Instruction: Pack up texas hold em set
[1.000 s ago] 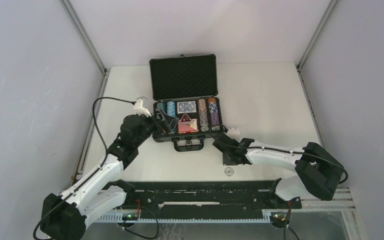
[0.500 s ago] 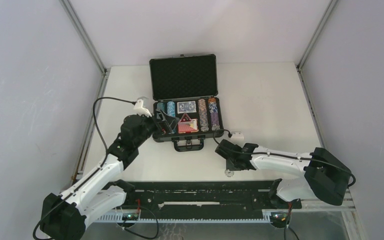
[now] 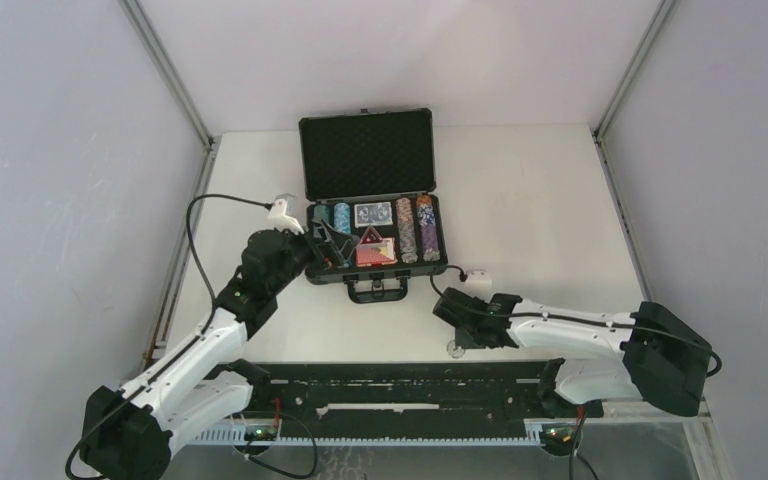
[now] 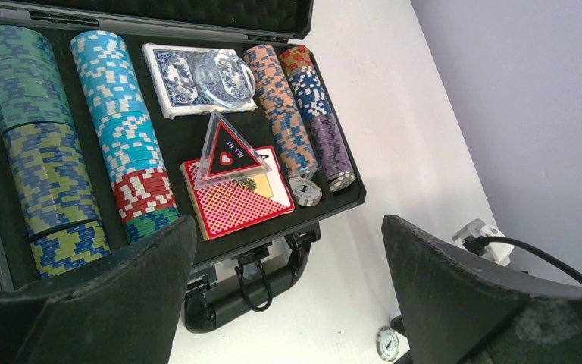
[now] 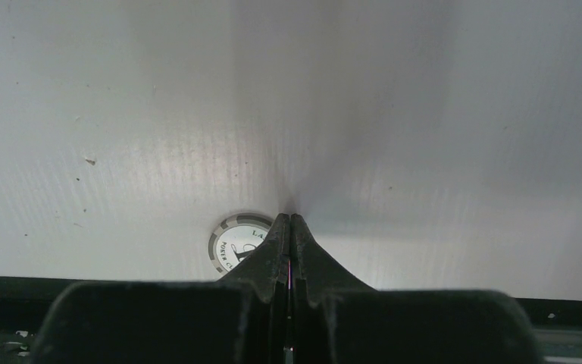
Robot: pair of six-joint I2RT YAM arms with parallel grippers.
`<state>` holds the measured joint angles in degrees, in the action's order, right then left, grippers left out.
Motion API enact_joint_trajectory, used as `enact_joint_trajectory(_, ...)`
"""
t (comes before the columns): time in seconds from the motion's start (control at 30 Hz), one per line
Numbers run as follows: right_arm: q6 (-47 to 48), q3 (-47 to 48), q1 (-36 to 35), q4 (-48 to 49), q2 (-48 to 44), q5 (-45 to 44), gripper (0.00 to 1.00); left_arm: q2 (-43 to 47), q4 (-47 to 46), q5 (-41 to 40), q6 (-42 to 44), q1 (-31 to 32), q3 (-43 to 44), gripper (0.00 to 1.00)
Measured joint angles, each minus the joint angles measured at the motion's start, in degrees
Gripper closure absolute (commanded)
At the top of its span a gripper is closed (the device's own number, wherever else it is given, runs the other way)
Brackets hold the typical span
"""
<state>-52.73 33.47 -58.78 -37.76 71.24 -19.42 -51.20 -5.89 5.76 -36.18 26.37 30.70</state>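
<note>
Since a second ago the right gripper (image 5: 289, 221) has drawn back from the briefcase (image 3: 367, 155) toward the near edge. Its jaws are pressed together, tips down just beside a loose chip (image 5: 236, 241) lying flat on the surface (image 3: 530, 200). The left gripper (image 4: 288, 227) is unmoved, jaws spread over the case's near left corner. The open briefcase lies long axis left to right, handle (image 3: 377, 291) toward the arms.

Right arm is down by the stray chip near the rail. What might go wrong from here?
1. The right fingers are shut beside the chip, which lies flat; they may shove it toward the black rail rather than lift it.
2. The clear triangle sits loose on the red deck and may slide when the case closes.
</note>
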Motion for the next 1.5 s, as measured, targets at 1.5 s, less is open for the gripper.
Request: enact_joint_trajectory(1.5,-3.17,0.22,-5.51,1.88,0.44,0.42,1.0,-0.2,-0.02,0.46,-0.94,0.15,0.0,0.03)
